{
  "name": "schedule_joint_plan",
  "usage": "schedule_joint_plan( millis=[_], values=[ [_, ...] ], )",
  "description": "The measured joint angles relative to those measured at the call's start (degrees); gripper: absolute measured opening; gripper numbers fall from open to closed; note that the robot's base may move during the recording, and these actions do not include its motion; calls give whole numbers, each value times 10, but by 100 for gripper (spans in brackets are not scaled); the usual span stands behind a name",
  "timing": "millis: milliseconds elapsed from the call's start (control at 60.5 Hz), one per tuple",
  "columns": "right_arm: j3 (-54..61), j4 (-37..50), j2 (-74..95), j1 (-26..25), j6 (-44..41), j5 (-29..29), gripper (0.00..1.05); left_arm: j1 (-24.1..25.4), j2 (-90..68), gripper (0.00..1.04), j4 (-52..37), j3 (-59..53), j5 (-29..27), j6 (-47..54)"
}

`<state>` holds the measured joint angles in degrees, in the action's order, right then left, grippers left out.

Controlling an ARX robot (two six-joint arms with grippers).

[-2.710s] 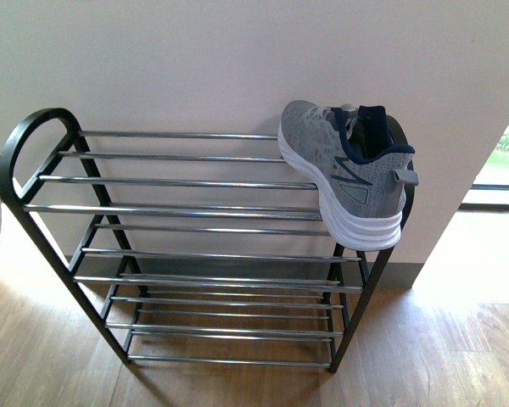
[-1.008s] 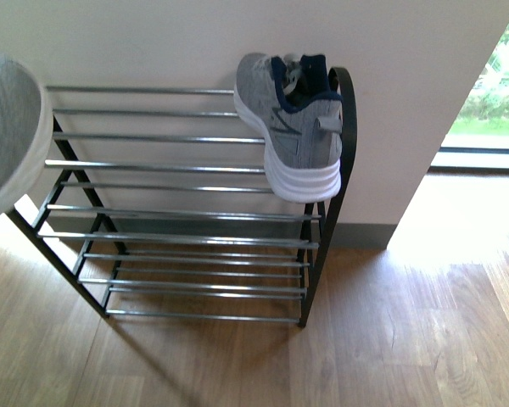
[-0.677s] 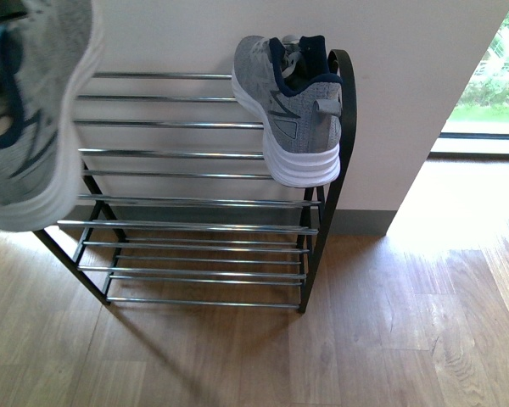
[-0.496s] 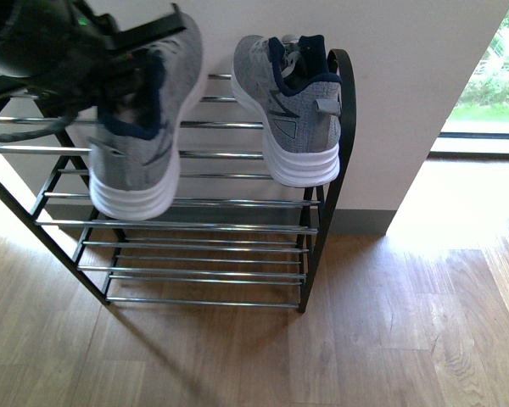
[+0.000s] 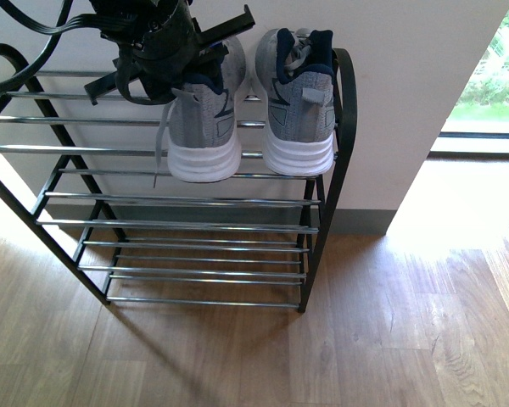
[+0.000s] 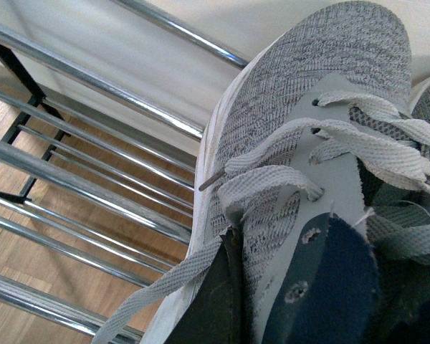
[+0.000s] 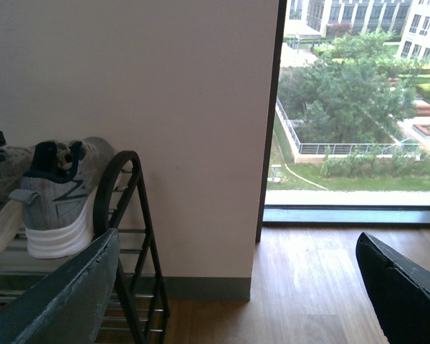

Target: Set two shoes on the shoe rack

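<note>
My left claw (image 5: pixel 191 72) hangs over the top tier of the shoe rack (image 5: pixel 345 153), its black fingers clamped on the navy collar of the first shoe (image 5: pixel 205 131). That shoe lies on the silver bars right under my claw, white heel toward the camera, and one grey lace (image 5: pixel 159 144) dangles past the bars. Just beside my claw, on the side away from my cable (image 5: pixel 25 59), the second shoe (image 5: pixel 299 102) sits parallel, close against the rack's arched end. The wooden floor (image 5: pixel 390 331) lies well below.
</note>
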<state>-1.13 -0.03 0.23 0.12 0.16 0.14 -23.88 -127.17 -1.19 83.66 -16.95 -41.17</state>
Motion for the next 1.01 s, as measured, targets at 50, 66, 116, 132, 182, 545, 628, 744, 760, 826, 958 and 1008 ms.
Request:
schedule_joint_plan(
  millis=[50, 66, 116, 132, 182, 545, 628, 744, 760, 826, 958, 1008],
  values=[
    [0, 0, 0, 0, 0, 0, 96, -3, 0, 2, -3, 0, 4, 9],
    [0, 0, 0, 0, 0, 0, 96, -4, 1, 2, -4, -2, 2, 11],
    [0, 0, 0, 0, 0, 0, 96, -5, 5, 2, -14, -11, 0, 20],
    [0, 0, 0, 0, 0, 0, 96, -5, 7, 2, -19, -16, 1, 25],
    [0, 0, 0, 0, 0, 0, 96, -5, 18, 6, -20, -32, 4, 30],
    [0, 0, 0, 0, 0, 0, 96, 14, 273, 72, -120, -277, -19, 85],
    [0, 0, 0, 0, 0, 0, 96, 37, 359, 78, -221, -384, -26, 160],
    [0, 0, 0, 0, 0, 0, 96, 64, 389, 58, -472, -503, 0, 303],
    [0, 0, 0, 0, 0, 0, 96, 69, 396, 55, -500, -521, 5, 317],
    [0, 0, 0, 0, 0, 0, 96, 85, 429, 42, -553, -569, 20, 362],
    [0, 0, 0, 0, 0, 0, 96, 124, 513, 8, -564, -659, 57, 398],
    [0, 0, 0, 0, 0, 0, 96, 133, 534, 1, -562, -678, 66, 399]
  ],
)
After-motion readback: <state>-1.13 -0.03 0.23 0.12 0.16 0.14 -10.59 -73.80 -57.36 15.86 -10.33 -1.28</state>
